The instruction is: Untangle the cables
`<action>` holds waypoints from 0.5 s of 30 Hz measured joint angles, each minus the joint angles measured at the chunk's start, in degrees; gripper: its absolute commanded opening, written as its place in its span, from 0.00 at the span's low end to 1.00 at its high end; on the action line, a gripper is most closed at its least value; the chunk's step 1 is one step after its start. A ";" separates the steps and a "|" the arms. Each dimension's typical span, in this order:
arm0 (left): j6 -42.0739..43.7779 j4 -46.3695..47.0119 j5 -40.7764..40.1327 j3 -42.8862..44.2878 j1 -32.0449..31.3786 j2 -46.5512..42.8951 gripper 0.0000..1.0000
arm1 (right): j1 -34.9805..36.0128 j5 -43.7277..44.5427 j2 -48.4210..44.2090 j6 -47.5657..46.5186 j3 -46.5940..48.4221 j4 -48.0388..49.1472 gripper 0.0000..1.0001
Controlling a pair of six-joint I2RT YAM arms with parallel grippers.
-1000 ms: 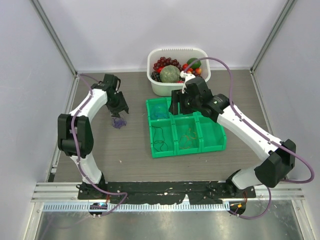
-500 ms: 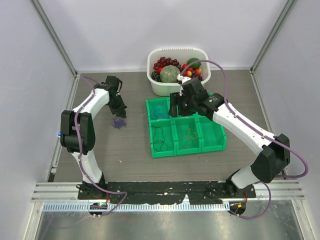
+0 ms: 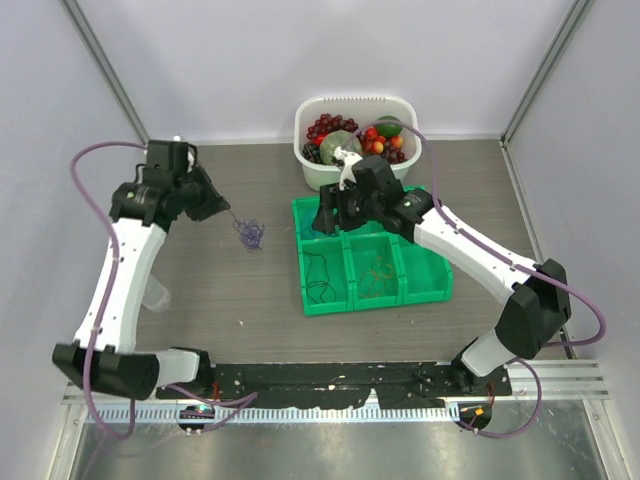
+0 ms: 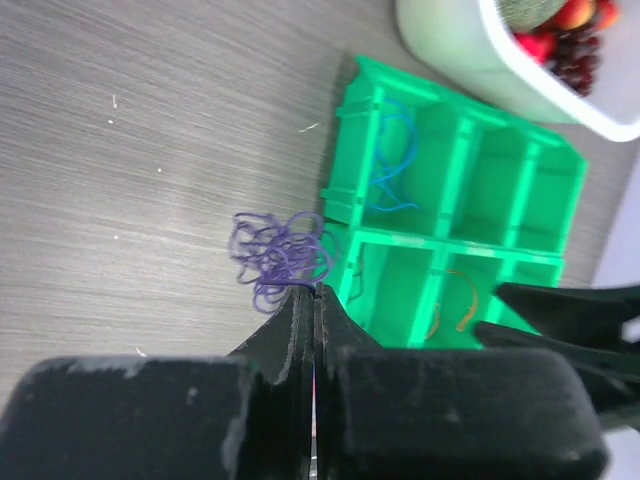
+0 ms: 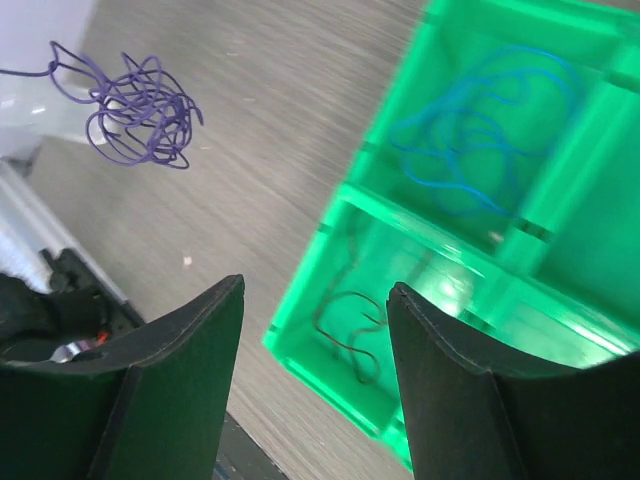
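**Fig.** Left gripper point(image 4: 313, 292) pinches a strand of the purple cable point(image 4: 281, 258), nine o'clock of the tray point(image 3: 345, 308). Right gripper point(image 5: 315, 295), jaws apart, should take the clump's three-o'clock side and pull gently.

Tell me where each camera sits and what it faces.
Top external: above and behind, looking down on left arm, right arm, green tray, purple cable.
Left wrist: behind shut left fingers pinching that cable, facing the tray.
Right wrist: over the tray, open right fingers showing.
Shared: all show cable and tray.
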 measured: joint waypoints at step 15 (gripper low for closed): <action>-10.03 -3.87 8.85 11.21 0.00 -7.93 0.00 | 14.56 -8.07 4.48 2.05 4.35 24.81 0.75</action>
